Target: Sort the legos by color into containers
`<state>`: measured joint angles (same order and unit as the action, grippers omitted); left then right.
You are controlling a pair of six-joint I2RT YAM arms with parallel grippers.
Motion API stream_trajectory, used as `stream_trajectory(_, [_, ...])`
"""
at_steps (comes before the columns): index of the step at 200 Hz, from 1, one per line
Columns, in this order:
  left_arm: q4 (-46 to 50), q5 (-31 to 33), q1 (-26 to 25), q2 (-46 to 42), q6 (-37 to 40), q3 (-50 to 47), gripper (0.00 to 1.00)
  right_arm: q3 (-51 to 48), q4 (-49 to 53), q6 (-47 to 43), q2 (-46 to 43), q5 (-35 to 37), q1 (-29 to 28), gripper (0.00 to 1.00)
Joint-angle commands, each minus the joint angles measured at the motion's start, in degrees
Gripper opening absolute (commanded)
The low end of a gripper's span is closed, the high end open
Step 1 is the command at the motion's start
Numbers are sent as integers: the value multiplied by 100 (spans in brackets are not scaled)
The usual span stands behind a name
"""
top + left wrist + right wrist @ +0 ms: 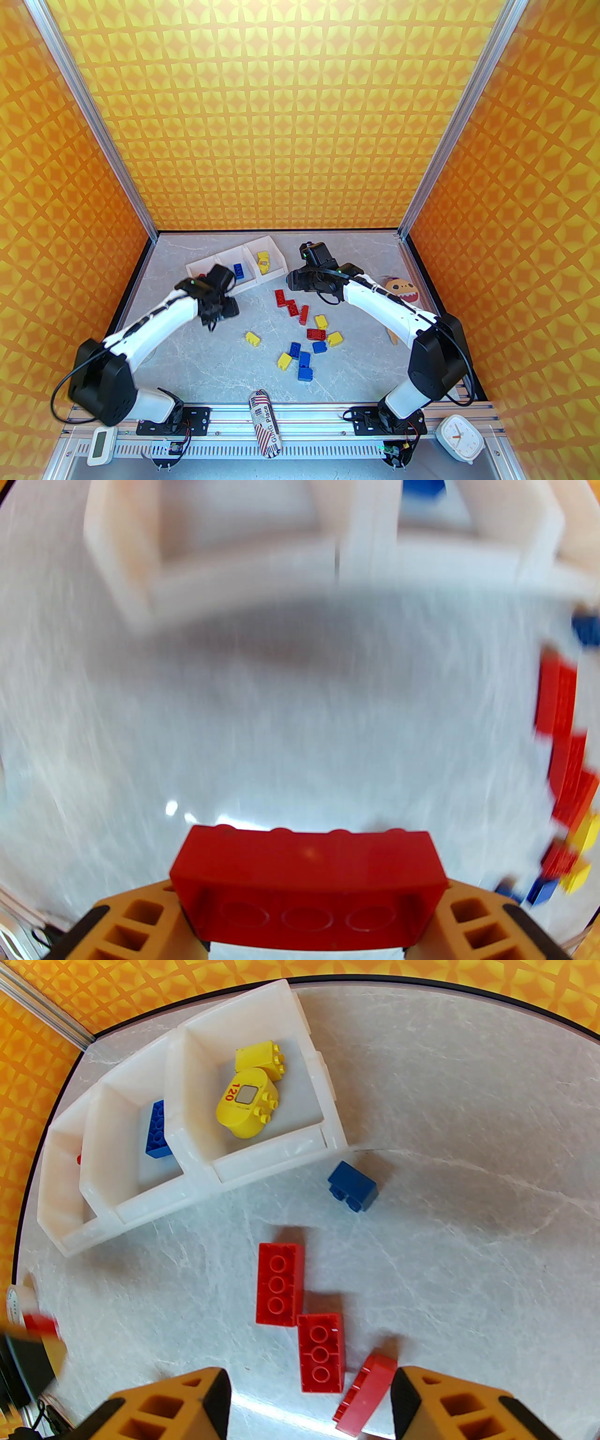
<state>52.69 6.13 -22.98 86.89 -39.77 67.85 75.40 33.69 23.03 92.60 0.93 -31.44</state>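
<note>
red brick clamped in the left tool; right tool gapes wide, empty, above loose red bricks.

Three walls covered in an orange-and-yellow four-point star pattern enclose the space: a back wall, a left wall and a right wall, joined at silver aluminium corner posts. Below lies a pale grey marble-look desk with a black border, fronted by a slotted aluminium rail. Bright, even light leaves small glare spots on the desk.
</note>
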Motion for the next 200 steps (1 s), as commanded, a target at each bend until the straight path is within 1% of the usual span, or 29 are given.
stream_trajectory(1, [-272, 199, 386, 380, 694, 611, 47, -120, 200, -106, -225, 193, -11, 62])
stream_trajectory(18, [-285, 212, 722, 790, 903, 1055, 46, -152, 177, -88, -290, 207, -11, 62])
stream_trajectory(40, [-328, 210, 1035, 1225, 1165, 1570, 46, -126, 249, -71, -363, 242, -11, 61])
stream_trajectory(85, [-327, 183, 1420, 1954, 1473, 2497, 45, -265, 221, -19, -549, 286, -11, 62])
stream_trajectory(136, [-120, 149, 1559, 2684, 1664, 3310, 44, -330, 226, -3, -627, 302, -11, 62])
stream_trajectory(179, [-102, 147, 1619, 2833, 1709, 3306, 44, -369, 209, 8, -634, 323, -11, 62])
stream_trajectory(200, [-129, 151, 1664, 2910, 1761, 3302, 47, -346, 192, 16, -586, 279, -10, 62])
